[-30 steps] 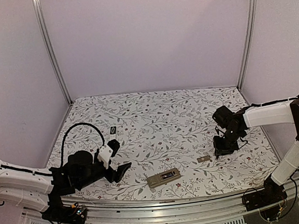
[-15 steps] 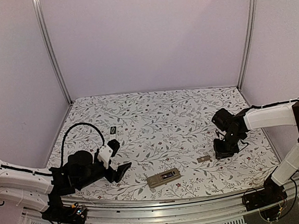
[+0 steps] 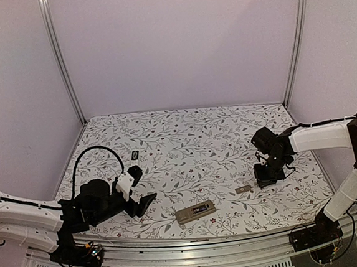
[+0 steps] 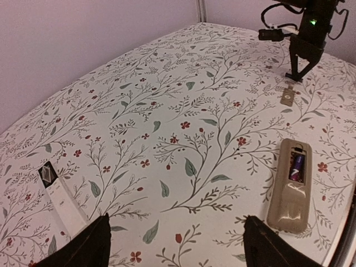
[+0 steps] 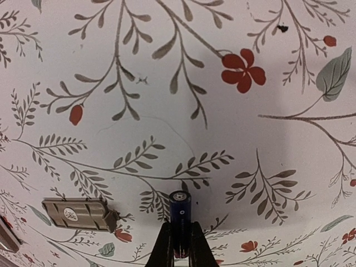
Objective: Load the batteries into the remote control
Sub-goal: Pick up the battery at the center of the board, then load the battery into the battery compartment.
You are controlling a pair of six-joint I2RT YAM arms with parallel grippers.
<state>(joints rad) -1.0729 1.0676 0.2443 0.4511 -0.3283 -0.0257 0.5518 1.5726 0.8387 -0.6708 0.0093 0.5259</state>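
Note:
My right gripper [image 5: 180, 228] is shut on a dark blue battery [image 5: 179, 207] that lies flat between its fingers, just above the floral cloth. In the top view this gripper [image 3: 262, 180] points down at the right of the table. The tan remote control [image 3: 195, 212] lies near the front edge with its back open, and a reddish-purple cell [image 4: 297, 167] lies in its compartment. My left gripper [image 3: 141, 188] hovers open to the left of the remote [image 4: 290, 186], with nothing between its fingers [image 4: 83, 247].
The remote's loose tan battery cover [image 3: 243, 189] lies on the cloth between the remote and my right gripper; it is the tan plate [image 5: 79, 214] left of the held battery. A small black piece [image 3: 135, 155] lies at the back left.
My right gripper's jaws have closed onto the battery, and that arm has shifted slightly to the left. The left arm has not moved.

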